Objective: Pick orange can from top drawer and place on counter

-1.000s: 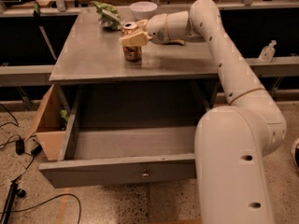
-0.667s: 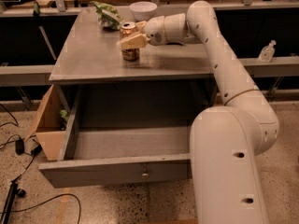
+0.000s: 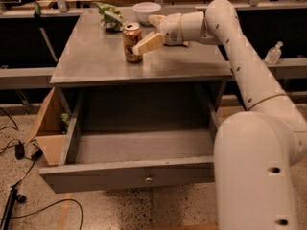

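The orange can [image 3: 131,42] stands upright on the counter [image 3: 91,56], near its middle. My gripper [image 3: 147,31] reaches in from the right and is open. Its near finger [image 3: 149,43] lies just in front of the can's right side, and its far finger [image 3: 156,19] is behind and to the right of the can. The can's silver top shows. The top drawer [image 3: 127,174] is pulled fully out below the counter, and its inside looks empty. A small knob [image 3: 147,178] sits on its front panel.
A white bowl [image 3: 146,9] and a green bag [image 3: 111,16] sit at the back of the counter. A cardboard box [image 3: 48,128] stands left of the drawer, with cables [image 3: 19,152] on the floor. A plastic bottle [image 3: 273,53] is at the right. My arm [image 3: 249,80] fills the right side.
The gripper has drawn back a little to the right, off the can. More of the can shows now, and it stays standing on the counter.
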Controlling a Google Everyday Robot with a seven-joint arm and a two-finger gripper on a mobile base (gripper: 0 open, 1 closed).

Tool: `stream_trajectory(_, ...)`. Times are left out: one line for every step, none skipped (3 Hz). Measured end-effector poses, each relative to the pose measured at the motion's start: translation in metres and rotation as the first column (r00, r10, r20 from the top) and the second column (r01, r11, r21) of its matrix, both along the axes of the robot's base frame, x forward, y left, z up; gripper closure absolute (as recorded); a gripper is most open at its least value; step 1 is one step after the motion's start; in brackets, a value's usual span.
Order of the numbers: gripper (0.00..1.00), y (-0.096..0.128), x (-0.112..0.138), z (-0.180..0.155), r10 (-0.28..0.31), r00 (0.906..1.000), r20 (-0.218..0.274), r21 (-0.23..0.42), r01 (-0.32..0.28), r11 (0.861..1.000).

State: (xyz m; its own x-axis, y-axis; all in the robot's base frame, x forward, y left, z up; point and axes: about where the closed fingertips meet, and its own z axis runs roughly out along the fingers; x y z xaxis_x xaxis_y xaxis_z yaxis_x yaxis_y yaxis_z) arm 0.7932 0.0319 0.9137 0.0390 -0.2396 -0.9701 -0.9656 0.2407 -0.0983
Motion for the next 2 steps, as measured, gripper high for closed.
stream_trajectory(0.0,-0.065,-0.021,0.034,-0.138,0.9887,0.057,0.006,0.138,0.99)
stream_trajectory(0.0,-0.105,-0.032,0.019,-0.207,0.9778,0.03,-0.005,0.208,0.978)
